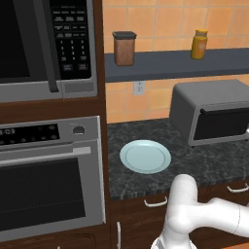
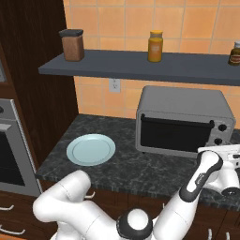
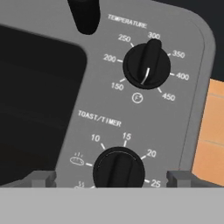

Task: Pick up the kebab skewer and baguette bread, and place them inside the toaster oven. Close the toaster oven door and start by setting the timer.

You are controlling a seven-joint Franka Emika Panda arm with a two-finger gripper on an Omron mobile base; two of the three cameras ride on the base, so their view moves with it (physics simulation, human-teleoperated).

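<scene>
**Jaws wide apart at the timer knob**

The gripper [image 3: 112, 179] sits close in front of the toaster oven [image 2: 185, 123], at its right-hand control panel. Its jaws stand fully apart and hold nothing. In the hand view the two finger tips [image 3: 40, 179] flank the toast/timer knob [image 3: 118, 169], one on each side, with clear grey panel between each tip and the knob; no contact shows. Above it is the temperature knob [image 3: 146, 64], its pointer toward the °F mark. The toaster oven door [image 2: 174, 133] is shut, its dark glass facing forward and the bar handle along the top edge. The oven stands on the dark speckled tabletop [image 1: 204, 163], well apart from a pale blue plate [image 1: 145, 156] lying bare to its left.
</scene>
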